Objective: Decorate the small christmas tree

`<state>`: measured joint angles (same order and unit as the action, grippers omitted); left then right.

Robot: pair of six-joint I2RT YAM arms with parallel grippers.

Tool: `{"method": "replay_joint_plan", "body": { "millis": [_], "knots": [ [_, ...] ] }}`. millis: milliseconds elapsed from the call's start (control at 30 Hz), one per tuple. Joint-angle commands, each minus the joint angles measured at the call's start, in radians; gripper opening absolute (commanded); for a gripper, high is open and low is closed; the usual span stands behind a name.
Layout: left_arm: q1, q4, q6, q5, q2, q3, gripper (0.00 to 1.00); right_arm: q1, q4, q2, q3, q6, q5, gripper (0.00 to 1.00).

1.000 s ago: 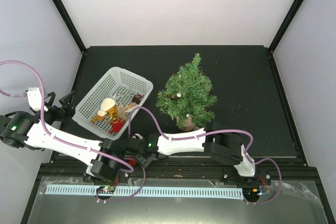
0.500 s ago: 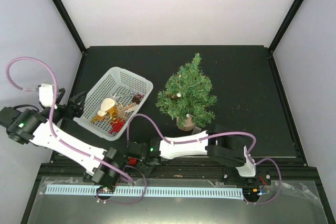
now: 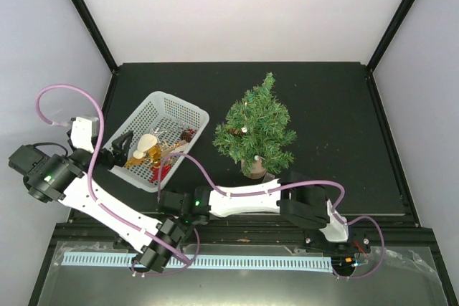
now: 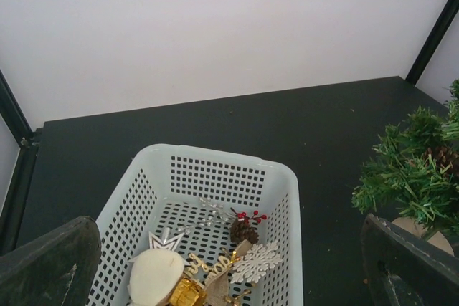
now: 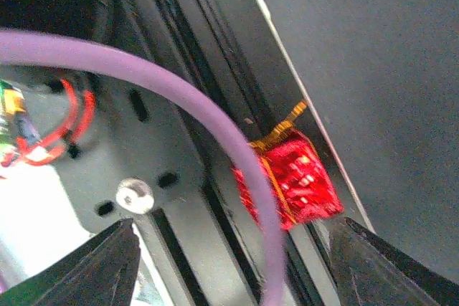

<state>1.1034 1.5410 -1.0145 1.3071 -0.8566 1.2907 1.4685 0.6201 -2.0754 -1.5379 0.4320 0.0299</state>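
Note:
The small christmas tree (image 3: 256,130) stands upright on its round wooden base right of the white basket (image 3: 188,114); its branches show at the right edge of the left wrist view (image 4: 412,177). My left gripper (image 3: 123,147) is open and empty over the basket's (image 4: 215,157) near-left part. My right gripper (image 3: 168,203) is open low at the table's front edge. In the right wrist view a red gift box with gold ribbon (image 5: 290,180) lies on the black rail just ahead of the open right gripper (image 5: 237,231), not held. My arm hides it in the top view.
The basket holds a white round ornament (image 4: 154,277), a gold gift (image 4: 185,293), a white snowflake (image 4: 257,263), a pine cone with red berries (image 4: 245,231), a silver star and a silver sprig. A purple cable (image 5: 179,84) crosses in front of the right gripper. Metal frame rails lie beneath it.
My left gripper has swung right, from beside the basket to over its near-left part. My right gripper has moved left along the front edge, and the red gift is now hidden in the top view.

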Motion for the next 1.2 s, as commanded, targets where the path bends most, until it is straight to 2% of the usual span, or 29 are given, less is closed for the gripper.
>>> {"method": "replay_joint_plan", "body": {
  "millis": [0,200,533,700,1000,1167],
  "knots": [
    [-0.014,0.014,0.007,0.000,0.016,0.022,0.99,0.018,-0.027,-0.042,-0.080,-0.021,0.013,0.73],
    [-0.024,0.014,0.021,-0.003,0.027,0.045,0.99,0.015,-0.013,-0.084,-0.103,-0.026,0.005,0.74],
    [-0.035,0.012,0.027,0.001,0.040,0.019,0.99,0.002,-0.047,-0.055,-0.020,-0.008,-0.037,0.73],
    [-0.042,0.012,0.030,0.004,0.046,0.007,0.99,-0.008,-0.045,-0.071,-0.028,-0.006,-0.044,0.73],
    [-0.042,0.013,0.014,-0.016,0.061,-0.008,0.99,-0.028,-0.059,-0.061,0.003,0.023,-0.103,0.67],
    [-0.043,0.012,0.014,-0.013,0.068,-0.014,0.99,-0.041,-0.034,-0.047,0.013,0.043,-0.194,0.61]
  ]
}}
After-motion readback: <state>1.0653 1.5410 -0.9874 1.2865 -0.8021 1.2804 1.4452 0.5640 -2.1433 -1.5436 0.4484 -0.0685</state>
